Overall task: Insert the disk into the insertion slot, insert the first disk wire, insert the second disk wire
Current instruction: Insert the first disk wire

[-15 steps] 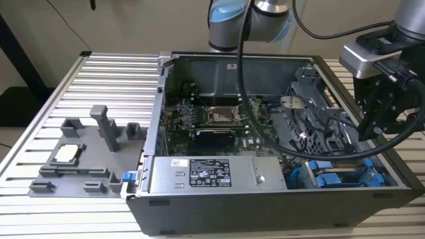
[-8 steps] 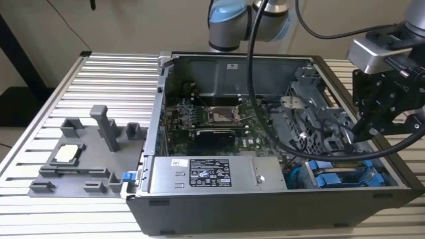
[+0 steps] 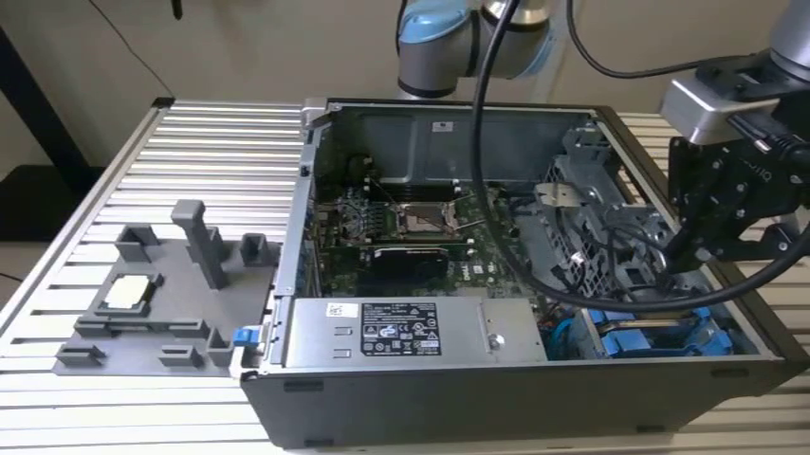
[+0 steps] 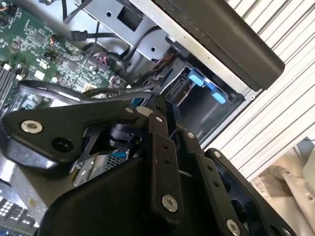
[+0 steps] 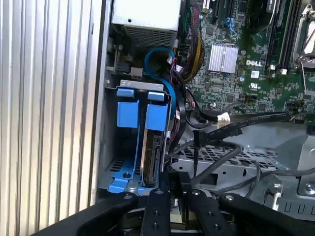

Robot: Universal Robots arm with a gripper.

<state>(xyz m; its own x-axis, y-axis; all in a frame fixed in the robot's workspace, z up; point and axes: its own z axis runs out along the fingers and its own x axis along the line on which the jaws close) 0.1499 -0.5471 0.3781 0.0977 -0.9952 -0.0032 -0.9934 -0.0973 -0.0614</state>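
One disk (image 5: 156,147) sits seated in the insertion slot (image 5: 140,85). Gripper (image 5: 174,183) hovers just beside the disk's connector edge; jaws are nearly closed. Wire step likely in hand; next needs square alignment to that edge.

**Exterior view.** The Universal Robots arm (image 3: 437,38) enters at the top centre of the frame, where a silver tube ends in a joint with a pale blue cap. A further section comes down along the upper right edge to the grey wrist block (image 3: 715,102). Below the block hangs the black end effector (image 3: 684,254), at the right middle of the frame, pointing downward and slightly toward the exterior view's left.

**Both wrist views.** The end effector (image 4: 157,105) (image 5: 173,181) appears as black bolted linkage bars converging toward its tip.
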